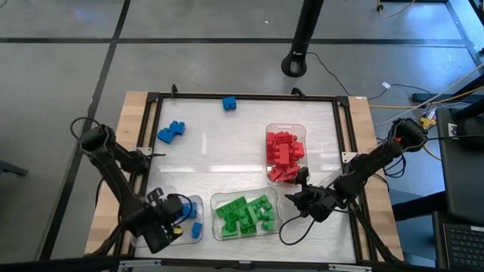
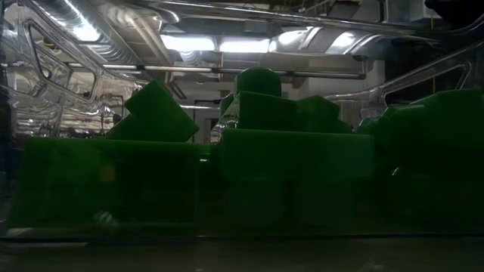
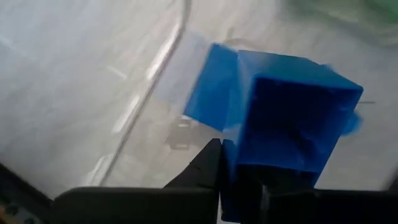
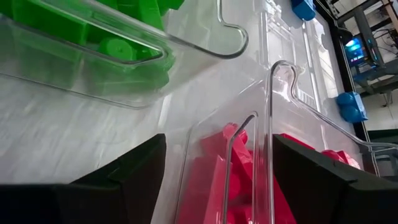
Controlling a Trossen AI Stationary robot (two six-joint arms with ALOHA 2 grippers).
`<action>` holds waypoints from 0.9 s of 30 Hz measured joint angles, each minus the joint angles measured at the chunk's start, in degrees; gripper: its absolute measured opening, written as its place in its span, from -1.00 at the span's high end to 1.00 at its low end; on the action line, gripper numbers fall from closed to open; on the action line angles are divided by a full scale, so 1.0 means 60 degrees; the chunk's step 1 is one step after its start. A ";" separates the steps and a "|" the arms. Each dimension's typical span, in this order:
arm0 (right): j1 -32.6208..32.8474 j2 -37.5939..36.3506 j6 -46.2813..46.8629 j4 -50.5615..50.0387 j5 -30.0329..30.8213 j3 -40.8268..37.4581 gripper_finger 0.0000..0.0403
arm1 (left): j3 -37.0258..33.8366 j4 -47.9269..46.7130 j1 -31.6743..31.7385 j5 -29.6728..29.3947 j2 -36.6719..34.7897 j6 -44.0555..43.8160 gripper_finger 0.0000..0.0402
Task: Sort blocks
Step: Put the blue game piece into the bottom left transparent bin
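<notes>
A blue block (image 3: 292,112) sits in my left gripper (image 3: 245,171), which is shut on it above the clear tray (image 1: 193,202) at the near left (image 1: 174,214). Another blue block (image 1: 197,230) lies in that tray. Two more blue blocks (image 1: 172,132) (image 1: 229,103) rest on the table farther back. Green blocks (image 1: 243,214) fill the near middle tray and red blocks (image 1: 283,155) the tray beyond it. My right gripper (image 4: 219,146) is open near the red tray's near end (image 1: 302,198), one finger on either side of that tray's corner wall (image 4: 271,124). My left gripper pinches the blue block between its two fingers (image 3: 208,165) at the block's end nearest the wrist (image 3: 249,158). The fingers come from above, pointing steeply down. The block is lifted clear over the clear tray's floor.
A black frame (image 1: 242,97) borders the white work surface. Two of the three clear trays sit close together along the near side, the red one farther back. In the low view, the green tray (image 2: 227,174) blocks nearly everything. Bare surface lies in the middle and far right (image 1: 227,151).
</notes>
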 joint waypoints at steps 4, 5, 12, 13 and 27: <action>0.0000 0.0000 0.0000 0.0007 0.0007 0.0000 -0.40 | -0.0240 -0.0059 0.0169 0.0231 0.0000 -0.0184 0.72; 0.0000 0.0000 -0.0002 0.0007 0.0007 0.0000 -0.40 | -0.0240 -0.0052 0.0241 0.0314 0.0000 -0.0188 0.66; 0.0002 0.0000 -0.0033 0.0011 0.0016 0.0000 -0.40 | -0.0241 -0.0001 0.0869 0.1558 -0.0060 0.0434 0.18; 0.0000 0.0000 -0.0033 0.0007 0.0018 0.0000 -0.40 | -0.0244 0.0016 0.0978 0.1790 -0.0112 0.0536 0.13; 0.0002 0.0000 -0.0040 0.0034 0.0026 0.0000 -0.40 | -0.0240 -0.0221 0.1464 0.2927 -0.1504 0.0567 -0.06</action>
